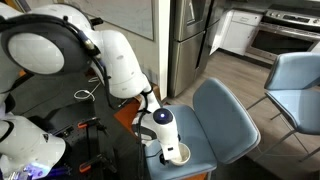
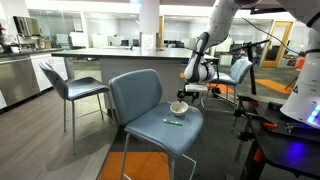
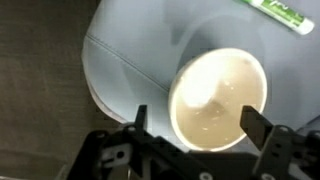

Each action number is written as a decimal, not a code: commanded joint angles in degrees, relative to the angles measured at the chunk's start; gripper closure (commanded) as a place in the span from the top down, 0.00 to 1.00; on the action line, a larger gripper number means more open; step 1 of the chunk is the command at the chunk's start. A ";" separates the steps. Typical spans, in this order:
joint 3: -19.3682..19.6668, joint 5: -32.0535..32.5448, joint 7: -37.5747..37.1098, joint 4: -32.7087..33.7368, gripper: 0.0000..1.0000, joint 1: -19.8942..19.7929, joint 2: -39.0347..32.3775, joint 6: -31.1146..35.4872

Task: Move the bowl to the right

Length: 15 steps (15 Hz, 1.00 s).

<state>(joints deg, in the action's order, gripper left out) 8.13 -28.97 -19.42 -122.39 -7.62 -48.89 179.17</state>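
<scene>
The bowl (image 3: 218,95) is small, round and cream, and sits on the blue-grey chair seat (image 3: 130,50). It also shows in both exterior views (image 1: 178,153) (image 2: 178,108), near the seat's edge. My gripper (image 3: 196,120) is open just above the bowl. One finger is outside the rim and the other is over the opposite rim. I cannot tell whether the fingers touch the bowl. The gripper also shows in both exterior views (image 1: 165,135) (image 2: 192,90).
A thin green marker (image 2: 173,122) lies on the seat beside the bowl; its tip shows in the wrist view (image 3: 280,12). The chair back (image 2: 138,92) rises behind the seat. Other chairs (image 1: 295,85) (image 2: 65,85), a tripod and kitchen appliances stand around.
</scene>
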 commanded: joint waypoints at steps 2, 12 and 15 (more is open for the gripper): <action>2.93 8.20 1.54 -4.24 1.00 6.76 8.08 -7.85; 2.91 29.28 8.00 -1.37 1.00 12.58 15.90 -22.70; 1.12 31.72 12.47 -1.51 1.00 11.09 16.58 -22.60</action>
<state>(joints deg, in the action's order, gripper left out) 10.88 0.23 -10.95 -123.61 5.16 -33.67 158.37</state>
